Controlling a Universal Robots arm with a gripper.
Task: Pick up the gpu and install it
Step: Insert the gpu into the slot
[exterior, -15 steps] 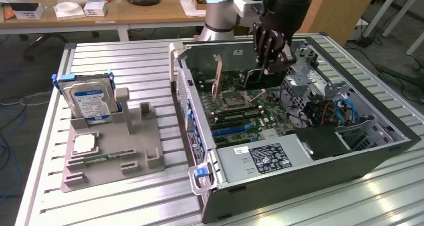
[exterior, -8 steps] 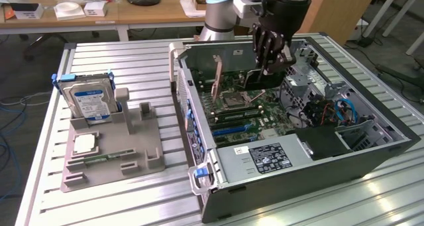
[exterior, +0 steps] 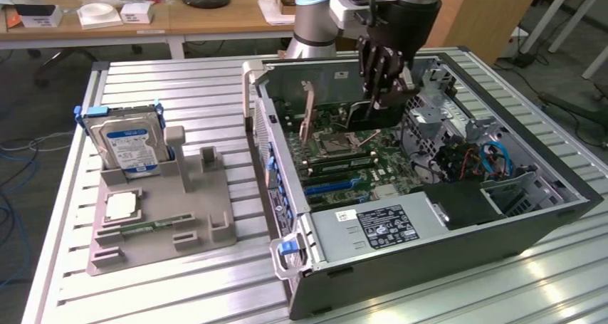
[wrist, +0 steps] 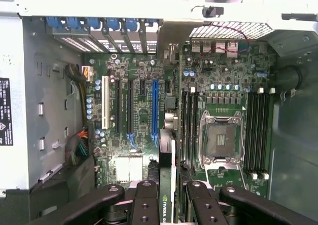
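The gpu (wrist: pixel 167 185) is clamped edge-on between the closed jaws of the gripper (wrist: pixel 167 205) — a slim dark strip held above the motherboard (wrist: pixel 144 111) inside the open computer case (exterior: pixel 532 217) on the slatted surface (exterior: pixel 171 82).

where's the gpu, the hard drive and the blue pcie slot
gpu (wrist: pixel 167 185), wrist view, on its thin edge between the gripper fingers
hard drive (exterior: pixel 129 144), exterior view, on its blue label
blue pcie slot (wrist: pixel 154 111), wrist view, midway along the slot's length
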